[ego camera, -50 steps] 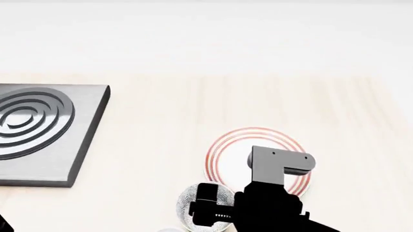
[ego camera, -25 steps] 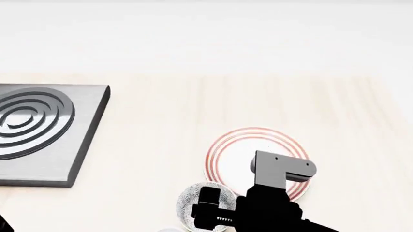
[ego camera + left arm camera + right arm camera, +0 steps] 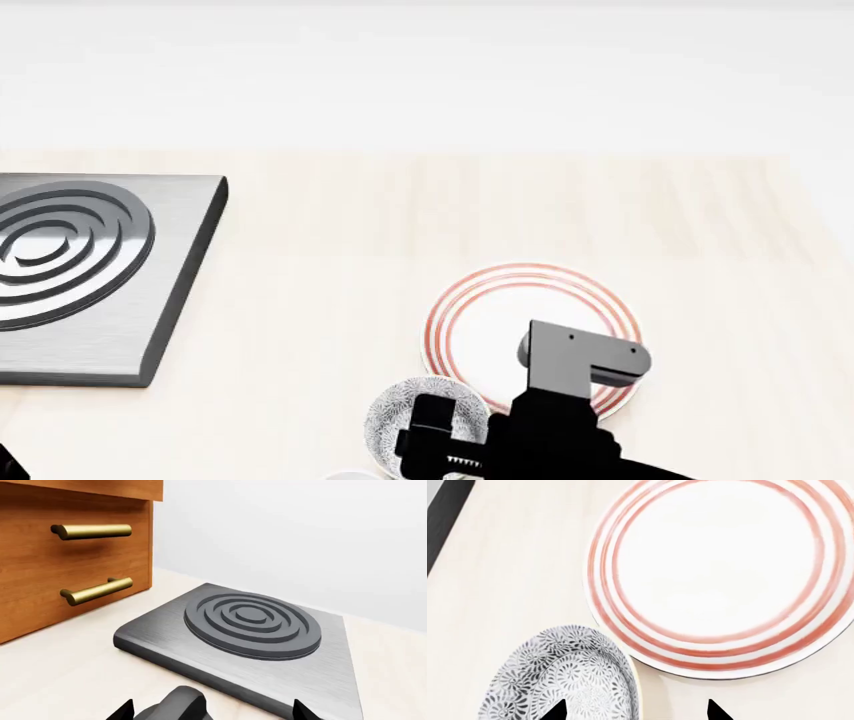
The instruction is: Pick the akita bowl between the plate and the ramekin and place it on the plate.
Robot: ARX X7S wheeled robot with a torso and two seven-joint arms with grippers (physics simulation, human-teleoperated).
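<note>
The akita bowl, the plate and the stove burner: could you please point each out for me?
akita bowl (image 3: 570, 680): right wrist view, patterned wall.
plate (image 3: 720, 565): right wrist view, white centre.
stove burner (image 3: 250, 625): left wrist view, ringed top.

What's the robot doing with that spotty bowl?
The robot's right gripper hangs over the speckled akita bowl, getting ready to pick it up. Only the two fingertips show, apart, with nothing between them yet. The bowl sits on the wooden counter right beside the red-ringed plate, which has nothing on it. The other arm waits over by the metal burner and the drawers.
</note>
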